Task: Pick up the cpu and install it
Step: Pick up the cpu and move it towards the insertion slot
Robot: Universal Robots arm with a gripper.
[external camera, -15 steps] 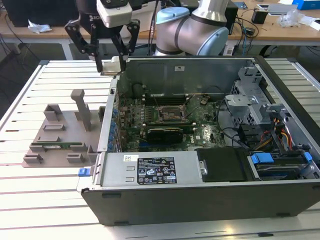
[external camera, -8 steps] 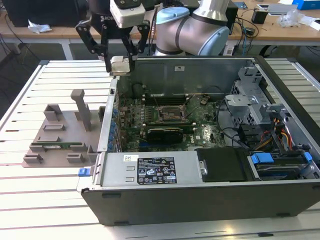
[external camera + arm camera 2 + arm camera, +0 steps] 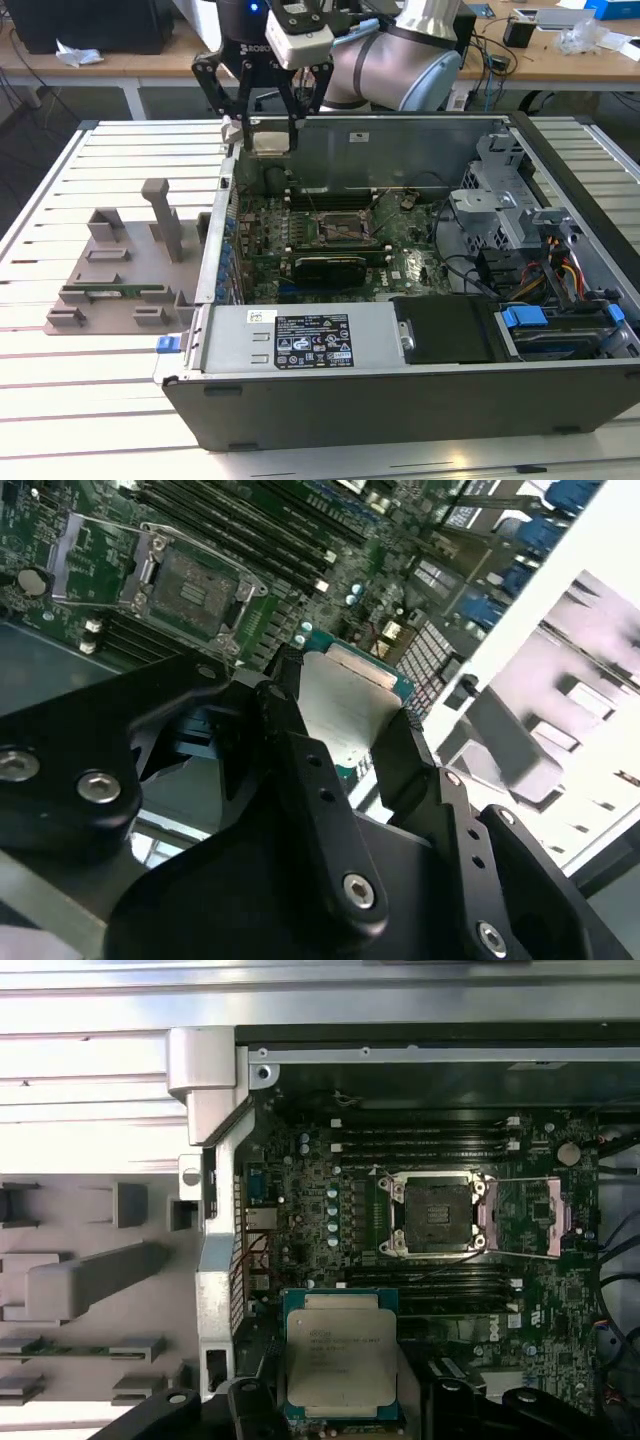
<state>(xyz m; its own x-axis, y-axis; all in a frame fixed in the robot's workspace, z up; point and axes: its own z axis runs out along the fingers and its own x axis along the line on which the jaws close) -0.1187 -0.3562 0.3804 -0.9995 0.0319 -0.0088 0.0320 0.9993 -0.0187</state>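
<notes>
The black end effector (image 3: pixel 262 135) clamps the small flat square silver-topped cpu (image 3: pixel 340 1358) by two opposite edges, in the air above a corner of the open grey computer case (image 3: pixel 400 395); the uncovered motherboard socket (image 3: pixel 432 1215) lies well apart, with open room above it.

White slatted table (image 3: pixel 80 400) fronts cluttered wooden desks (image 3: pixel 560 62).

An open computer case (image 3: pixel 420 390) lies on the slatted counter (image 3: pixel 100 400), a grey rack (image 3: pixel 120 275) at the exterior view's left.
</notes>
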